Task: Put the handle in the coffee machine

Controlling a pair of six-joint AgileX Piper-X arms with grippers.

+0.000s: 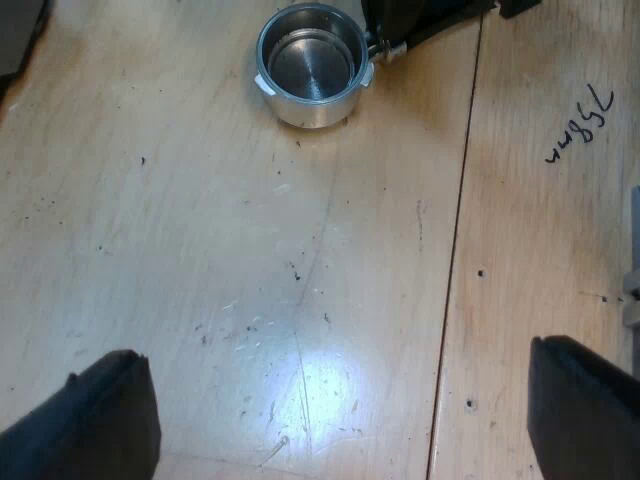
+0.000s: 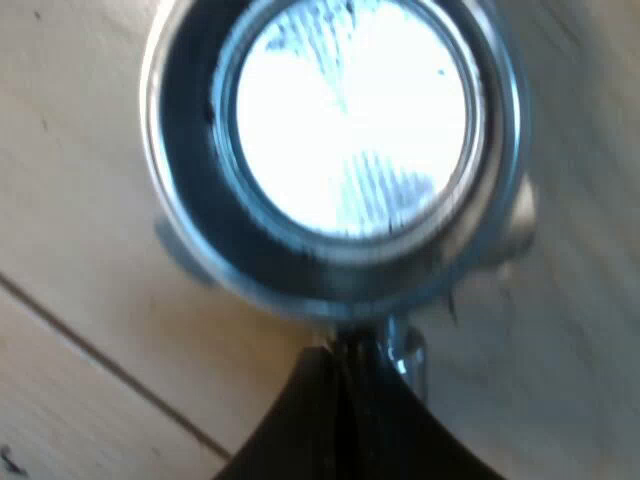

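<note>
On pale wood table (image 1: 200, 250), round shiny metal holder (image 1: 312, 66) — R gripper (image 2: 345, 420) clamped on it, L gripper (image 1: 340, 400) wide apart

Silver metal holder (image 1: 312, 65), black fingers (image 1: 90, 420), pale speckled wood table (image 1: 250, 250).

Scuffed wooden table (image 1: 200, 250), pen scribble (image 1: 580, 125)

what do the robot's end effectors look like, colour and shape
The left end effector has two matte black fingers, blocky with blunt, slightly rounded tips and no markings visible. The right end effector, seen by the metal holder, is likewise black and angular.
</note>
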